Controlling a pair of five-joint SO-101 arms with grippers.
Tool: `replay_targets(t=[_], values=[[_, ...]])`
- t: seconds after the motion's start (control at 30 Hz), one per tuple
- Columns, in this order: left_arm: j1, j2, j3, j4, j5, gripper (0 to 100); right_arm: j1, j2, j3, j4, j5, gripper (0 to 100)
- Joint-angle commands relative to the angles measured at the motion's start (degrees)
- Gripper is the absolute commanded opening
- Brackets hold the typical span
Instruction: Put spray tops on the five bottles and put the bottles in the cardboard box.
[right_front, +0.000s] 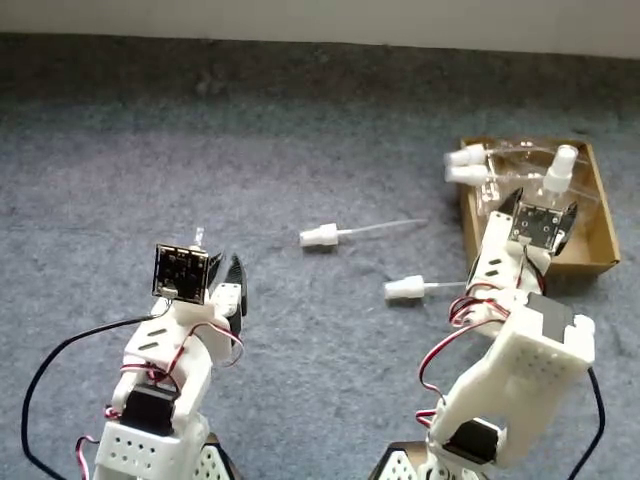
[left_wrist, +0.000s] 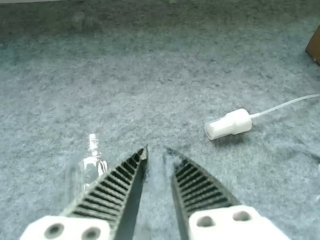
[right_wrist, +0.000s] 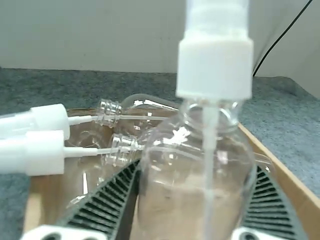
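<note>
1. Right gripper (right_wrist: 196, 172) has its fingers open around a clear bottle (right_wrist: 167, 195). Bottle is upright with spray top (right_wrist: 214, 65) fitted, standing in the cardboard box (right_front: 592, 250). Fingers are around the body, probably so it could go down cap-up; looks like the drop-in step
2. Two more bottles (right_wrist: 150, 102) lie in the box. Their white tops (right_wrist: 30, 120) poke out past the rim and seem to sit off the necks with only the tubes in, so likely not seated
3. Left gripper (left_wrist: 156, 150) has fingers slightly parted and empty, low over the carpet (right_front: 300, 130). Bare bottle (left_wrist: 89, 162) with no top is just beside one finger, probably next to cap; can't tell if it's upright or lying
4. One loose spray top (right_front: 320, 236) and another loose top (right_front: 405, 289) lie on the carpet between the arms, tubes toward the box
5. Surface is grey carpet, with a pale wall (right_front: 300, 15) behind
</note>
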Motion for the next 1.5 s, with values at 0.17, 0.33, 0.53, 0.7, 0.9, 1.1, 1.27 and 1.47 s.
replay_targets(t=[0.17, 0.33, 0.53, 0.7, 0.9, 1.1, 1.27, 1.47], values=[[-0.7, -0.7, 0.7, -1.9, -0.1, 1, 1.6, -9.4, -0.8, -0.3, 0.5, 28.1], [-0.7, -0.7, 0.7, -1.9, -0.1, 1, 1.6, -19.1, -0.2, 14.9, 0.2, 28.1], [-0.7, -0.7, 0.7, -1.9, -0.1, 1, 1.5, -27.0, 0.0, 23.4, 0.4, 28.0], [-0.7, -0.7, 0.7, -1.9, -0.1, 1, 1.6, -31.2, 0.0, 23.6, 0.4, 28.0], [-0.7, -0.7, 0.7, -1.9, -0.1, 1, 1.6, -36.0, -0.2, 31.2, 0.3, 28.0], [-0.7, -0.7, 0.7, -1.9, -0.1, 1, 1.3, -42.8, -0.2, 38.4, 0.2, 28.0], [-0.7, -0.7, 0.7, -1.9, -0.1, 1, 1.1, -50.7, -0.3, 46.2, 0.2, 28.0], [-0.7, -0.7, 0.7, -1.9, -0.1, 1, 1.1, -61.8, -0.3, 55.3, 0.4, 28.0]])
